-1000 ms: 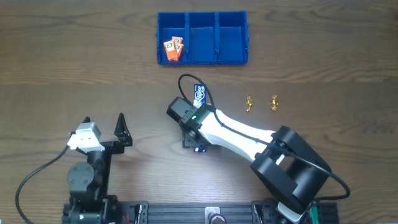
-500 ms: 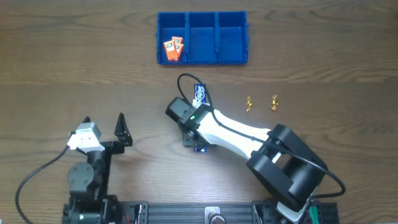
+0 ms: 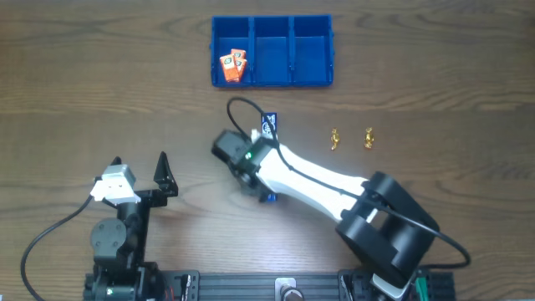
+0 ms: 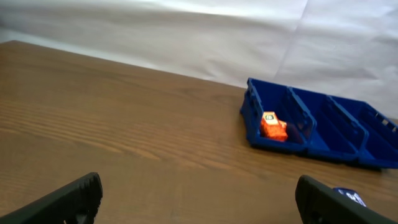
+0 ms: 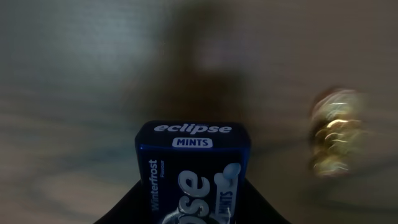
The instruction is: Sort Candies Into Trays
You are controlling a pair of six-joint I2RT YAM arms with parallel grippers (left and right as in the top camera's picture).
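At 7 o'clock the left arm (image 3: 125, 196) stands over its base, and we see the left jaws released, spread wide with nothing between them. The right arm (image 3: 313, 180) extends from 5 o'clock across the middle of the brown wooden bench (image 3: 92, 84). The right jaws are clenched on a dark blue, white-printed mint box (image 5: 194, 168), pinching only the end nearest the wrist. The box is near the bench's centre; we cannot tell whether it rests on the wood or hangs just above it. At 3 o'clock from the box lie the small gold-foil twist candies (image 3: 334, 139), near each other. Farthest off, at 12 o'clock, stands the blue plastic three-compartment tray (image 3: 272, 82), with the flat orange candy packets (image 3: 233, 64) in its 9 o'clock compartment.

We judge the grip to be the weak spot: a smooth, hard box held by one end could tip or slip out on the way. Carried low, it could strike the tray's near wall. A wide swing could sweep the gold candies aside.

We count two blue boxes, two gold candies, three orange packets and one tray.
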